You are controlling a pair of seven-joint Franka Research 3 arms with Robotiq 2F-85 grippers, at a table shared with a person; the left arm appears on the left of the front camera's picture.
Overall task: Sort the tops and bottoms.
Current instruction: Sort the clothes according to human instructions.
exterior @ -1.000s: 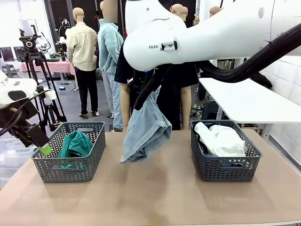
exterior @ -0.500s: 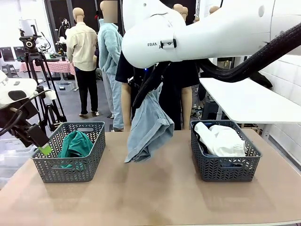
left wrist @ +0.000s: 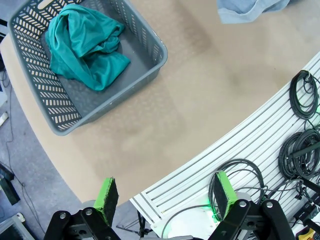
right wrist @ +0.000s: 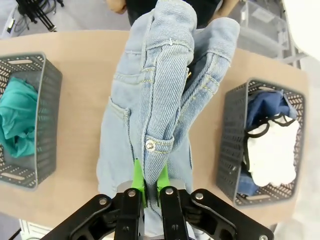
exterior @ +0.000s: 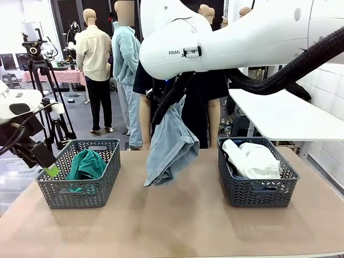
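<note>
Pale light-blue denim shorts [exterior: 171, 148] hang above the middle of the table, between the two baskets. My right gripper [right wrist: 150, 181] is shut on their waistband near the button, and the shorts [right wrist: 160, 95] drape away from it. A teal-green top [exterior: 86, 164] lies crumpled in the left basket [exterior: 75, 200]. A white top with black trim [exterior: 253, 158] fills the right basket [exterior: 258, 196], over dark blue jeans [right wrist: 264, 106]. My left gripper [left wrist: 162, 192] stands open with nothing between its fingers, off the table's left edge near the teal top [left wrist: 85, 47].
A person in a black shirt [exterior: 207, 86] stands at the far side behind the hanging shorts. My right arm [exterior: 242, 37] spans the upper part of the front view. Bare tabletop [exterior: 177, 220] lies between and in front of the baskets. Cables [left wrist: 300, 150] lie past the table's near edge.
The right gripper has stayed in place, still holding the shorts. The left arm has not moved.
</note>
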